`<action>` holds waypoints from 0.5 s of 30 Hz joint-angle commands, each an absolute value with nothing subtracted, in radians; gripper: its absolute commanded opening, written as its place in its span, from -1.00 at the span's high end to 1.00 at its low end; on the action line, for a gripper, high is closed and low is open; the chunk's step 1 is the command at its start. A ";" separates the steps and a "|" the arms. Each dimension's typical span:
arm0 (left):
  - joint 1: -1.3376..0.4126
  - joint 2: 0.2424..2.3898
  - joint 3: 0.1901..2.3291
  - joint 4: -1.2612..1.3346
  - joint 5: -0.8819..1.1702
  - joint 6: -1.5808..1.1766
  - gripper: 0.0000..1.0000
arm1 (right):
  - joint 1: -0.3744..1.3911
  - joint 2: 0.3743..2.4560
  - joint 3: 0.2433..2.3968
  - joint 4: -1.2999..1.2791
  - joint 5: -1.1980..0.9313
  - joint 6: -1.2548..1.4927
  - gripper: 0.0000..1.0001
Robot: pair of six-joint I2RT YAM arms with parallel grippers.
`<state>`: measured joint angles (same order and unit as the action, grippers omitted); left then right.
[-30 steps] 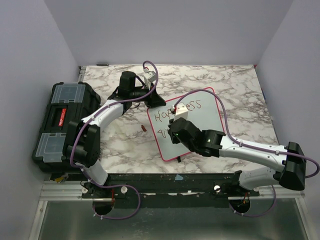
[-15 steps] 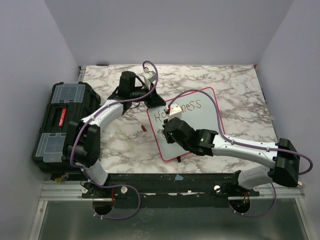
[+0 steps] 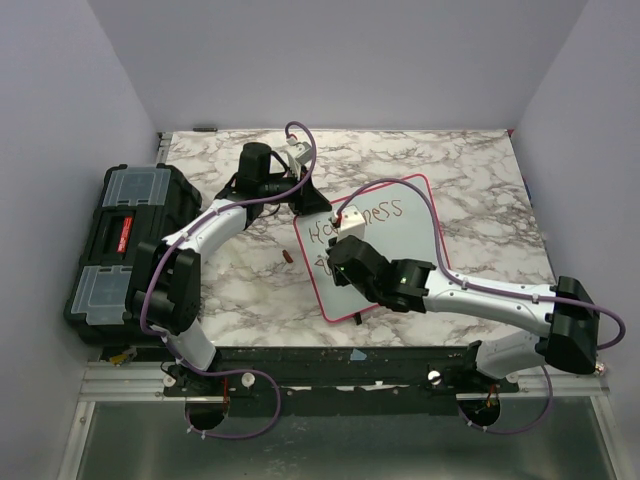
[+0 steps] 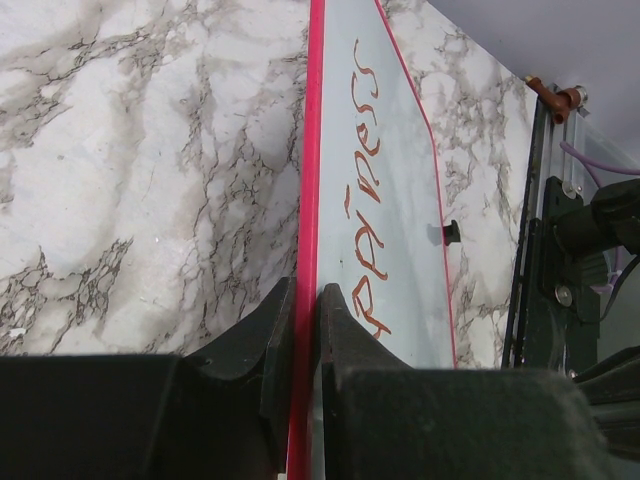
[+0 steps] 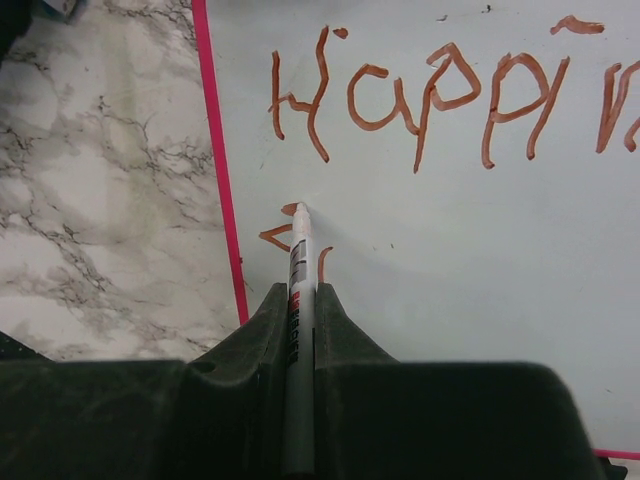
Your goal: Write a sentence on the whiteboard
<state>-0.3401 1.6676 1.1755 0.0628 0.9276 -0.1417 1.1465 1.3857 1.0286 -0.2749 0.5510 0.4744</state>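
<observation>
Right end effector (image 5: 303,312) clenches a marker (image 5: 298,255), tip on the whiteboard (image 5: 470,280) at mid worktop (image 3: 480,165); left end effector (image 4: 305,320) pinches its frame. A slipping pinch could shift it, smearing the sentence (image 5: 420,95).

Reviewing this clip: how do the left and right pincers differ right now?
The left pincer clamps the whiteboard's pink frame; the right pincer clamps a marker. The left pincer sits at the board's edge, the right pincer over its white face, marker tip at the second line's first strokes. Both are shut on something thin.
</observation>
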 commanded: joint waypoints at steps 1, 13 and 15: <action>-0.341 1.638 1.180 0.107 0.890 -0.086 1.00 | 1.144 1.375 1.009 -0.344 0.637 0.484 0.99; -0.340 1.638 1.179 0.107 0.891 -0.088 1.00 | 1.144 1.255 1.029 -0.267 0.476 0.462 0.99; -0.340 1.638 1.180 0.109 0.890 -0.088 1.00 | 1.144 1.237 1.011 -0.267 0.502 0.471 0.99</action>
